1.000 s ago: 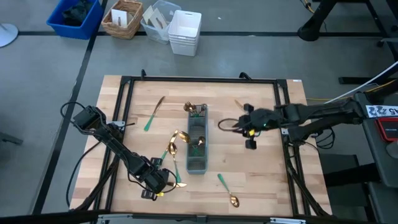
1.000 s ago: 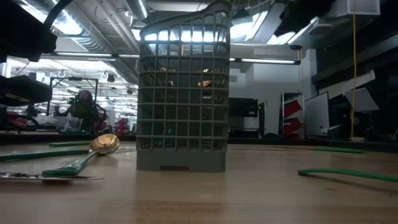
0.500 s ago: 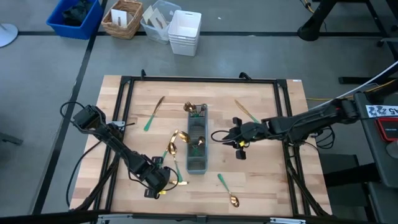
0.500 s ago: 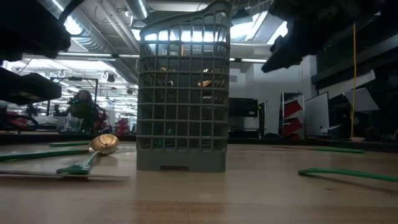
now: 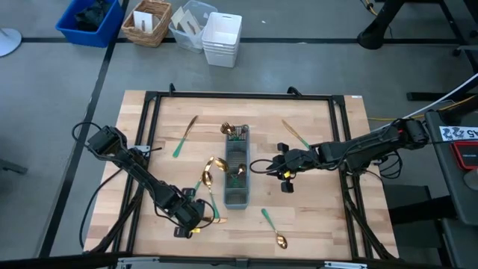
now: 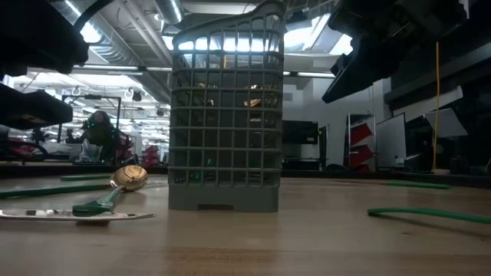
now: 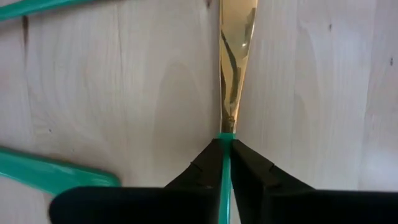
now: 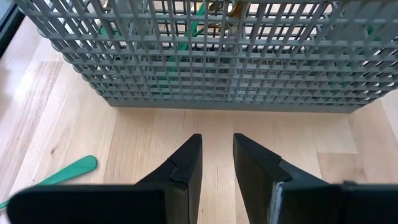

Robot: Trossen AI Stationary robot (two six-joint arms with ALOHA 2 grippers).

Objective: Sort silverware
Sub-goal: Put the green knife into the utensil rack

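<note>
The grey caddy point(image 5: 236, 176) stands mid-table with gold-headed silverware in its far and middle compartments. My left gripper point(image 5: 188, 220) is down at the table near the caddy's near-left corner, shut on a green-handled knife point(image 7: 235, 62). My right gripper point(image 5: 263, 166) hovers open just right of the caddy; its fingers point(image 8: 186, 168) point at the mesh wall point(image 8: 205, 56) with nothing between them. Loose pieces lie flat on the wood: spoons point(image 5: 206, 176) left of the caddy, a knife point(image 5: 184, 137) at far left, a spoon point(image 5: 273, 229) near the front, and one piece point(image 5: 296, 134) at far right. My left gripper pinches the knife's green handle point(image 7: 225, 139) between its two fingertips, right where the handle meets the gold blade. The fingers come steeply from above. The blade point(image 6: 77, 217) reaches away from the fingers, low and flat along the tabletop.
A black frame rail point(image 5: 153, 134) runs round the tabletop. Two other green handles point(image 7: 50, 175) lie close beside my left gripper, and one point(image 8: 62, 172) lies near my right. Beyond the far edge stand a blue bin point(image 5: 89, 21), a wicker basket point(image 5: 147, 22) and white containers point(image 5: 222, 37).
My right gripper has come down and gone toward the table's left, up to the caddy's right side, staying open. My left gripper has kept its place, still shut on the knife, whose blade has shifted a little along the table.
</note>
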